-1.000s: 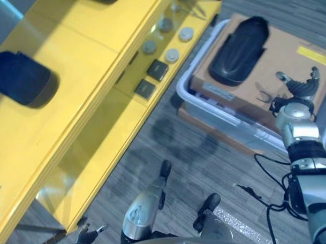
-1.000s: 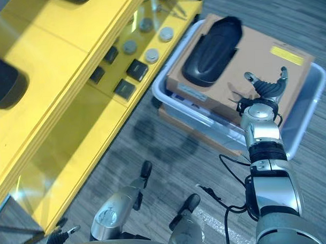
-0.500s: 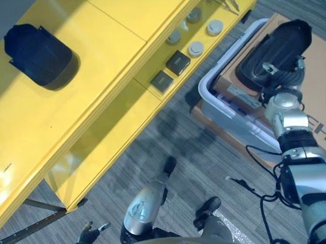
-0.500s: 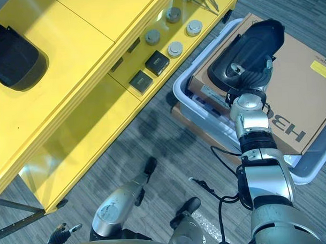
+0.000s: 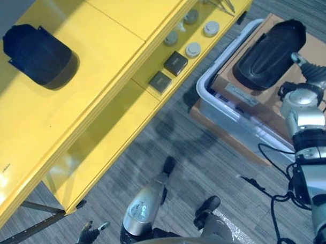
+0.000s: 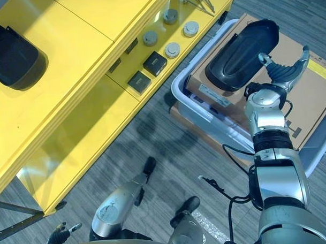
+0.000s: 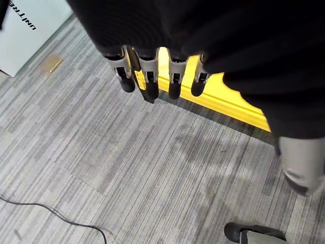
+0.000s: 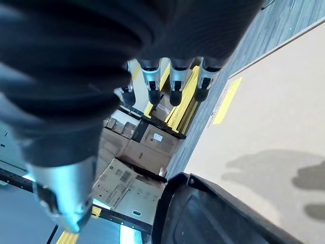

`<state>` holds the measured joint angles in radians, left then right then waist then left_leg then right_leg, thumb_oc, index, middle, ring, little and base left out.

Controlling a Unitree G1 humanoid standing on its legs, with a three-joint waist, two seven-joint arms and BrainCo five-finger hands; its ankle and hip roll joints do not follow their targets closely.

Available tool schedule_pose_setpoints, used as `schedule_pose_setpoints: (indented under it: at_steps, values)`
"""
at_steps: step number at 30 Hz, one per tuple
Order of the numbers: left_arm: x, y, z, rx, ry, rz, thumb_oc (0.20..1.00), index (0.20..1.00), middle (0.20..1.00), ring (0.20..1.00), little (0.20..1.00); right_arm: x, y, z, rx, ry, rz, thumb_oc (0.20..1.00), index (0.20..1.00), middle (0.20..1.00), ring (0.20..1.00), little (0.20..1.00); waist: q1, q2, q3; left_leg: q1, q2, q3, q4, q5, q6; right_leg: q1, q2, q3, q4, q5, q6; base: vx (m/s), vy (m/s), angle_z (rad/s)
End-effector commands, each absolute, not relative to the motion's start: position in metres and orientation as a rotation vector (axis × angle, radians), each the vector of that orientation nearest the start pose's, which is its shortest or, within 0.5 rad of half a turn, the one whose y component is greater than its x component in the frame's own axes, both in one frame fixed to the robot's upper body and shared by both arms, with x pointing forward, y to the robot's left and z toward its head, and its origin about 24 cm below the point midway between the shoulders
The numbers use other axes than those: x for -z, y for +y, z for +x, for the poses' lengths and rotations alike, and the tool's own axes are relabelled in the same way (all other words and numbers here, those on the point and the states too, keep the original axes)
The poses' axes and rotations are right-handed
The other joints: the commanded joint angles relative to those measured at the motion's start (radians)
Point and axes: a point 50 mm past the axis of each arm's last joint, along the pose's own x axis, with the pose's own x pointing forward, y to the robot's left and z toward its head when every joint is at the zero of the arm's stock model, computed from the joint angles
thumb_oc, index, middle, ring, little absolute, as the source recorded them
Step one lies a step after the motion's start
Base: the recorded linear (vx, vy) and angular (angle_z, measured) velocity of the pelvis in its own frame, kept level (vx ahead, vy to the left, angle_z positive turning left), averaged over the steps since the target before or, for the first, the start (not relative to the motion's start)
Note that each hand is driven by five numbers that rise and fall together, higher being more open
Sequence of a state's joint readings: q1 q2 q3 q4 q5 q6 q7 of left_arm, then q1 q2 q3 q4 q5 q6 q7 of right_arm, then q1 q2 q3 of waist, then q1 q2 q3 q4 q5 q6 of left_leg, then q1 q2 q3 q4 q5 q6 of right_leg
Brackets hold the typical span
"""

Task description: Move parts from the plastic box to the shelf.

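A long black moulded part (image 6: 238, 55) lies on a cardboard box (image 6: 307, 111) that sits inside the translucent plastic box (image 6: 178, 94). My right hand (image 6: 282, 72) hovers open just right of that part, over the cardboard, fingers spread and holding nothing. In the right wrist view its straight fingers (image 8: 172, 81) show above the black part (image 8: 213, 213). The yellow shelf (image 6: 88, 114) runs along the left, with another black part (image 6: 10, 55) lying on its top level. My left hand (image 5: 84, 234) hangs low near the floor, fingers (image 7: 147, 76) straight and empty.
Round grey discs (image 6: 172, 49) and black square blocks (image 6: 154, 63) lie on the shelf's lower level, close to the plastic box. Thin metal rods (image 6: 199, 0) rest at its far end. Grey carpet floor (image 6: 163, 138) separates shelf and box.
My right hand was over the black part half a second ago; it has now swung right, off the part and above the cardboard. The part has not moved. The camera shifted earlier.
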<state>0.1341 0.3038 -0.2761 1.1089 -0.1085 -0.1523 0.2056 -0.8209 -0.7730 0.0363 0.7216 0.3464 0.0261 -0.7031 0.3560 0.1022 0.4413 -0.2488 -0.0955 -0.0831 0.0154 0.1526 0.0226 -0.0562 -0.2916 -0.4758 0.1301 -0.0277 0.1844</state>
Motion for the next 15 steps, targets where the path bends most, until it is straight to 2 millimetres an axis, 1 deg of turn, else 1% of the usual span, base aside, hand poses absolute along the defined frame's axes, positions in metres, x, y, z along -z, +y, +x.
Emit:
schedule_pose_setpoints:
  at_steps: [1, 10, 15]
  values:
    - [0.1513, 0.2672, 0.0381, -0.176, 1.161, 0.454, 1.000, 1.000, 1.000, 1.000, 1.000, -0.2516, -0.3508, 0.3347, 0.977, -0.375, -0.336, 1.000, 1.000, 1.000, 1.000, 1.000, 0.015, -0.003, -0.027, -0.037, 0.013, -0.037, 0.076, -0.070, -0.033, -0.041, -0.018, 0.059, 0.060, 0.014, 0.008, 0.00, 0.000, 0.00]
    - [0.1523, 0.2636, 0.0384, -0.156, 1.155, 0.452, 1.000, 1.000, 1.000, 1.000, 1.000, -0.2432, -0.3553, 0.3384, 1.035, -0.302, -0.366, 1.000, 1.000, 1.000, 1.000, 1.000, 0.025, 0.010, -0.013, -0.047, 0.004, -0.036, 0.086, -0.074, -0.031, -0.048, -0.031, 0.053, 0.068, 0.017, 0.009, 0.00, 0.019, 0.00]
    - [0.1515, 0.2640, 0.0406, -0.155, 1.143, 0.441, 1.000, 1.000, 1.000, 1.000, 1.000, -0.2468, -0.3587, 0.3398, 1.060, -0.264, -0.444, 1.000, 1.000, 1.000, 1.000, 1.000, 0.029, 0.018, 0.004, -0.065, -0.002, -0.031, 0.099, -0.074, -0.029, -0.064, -0.041, 0.056, 0.075, 0.023, 0.012, -0.01, 0.050, 0.01]
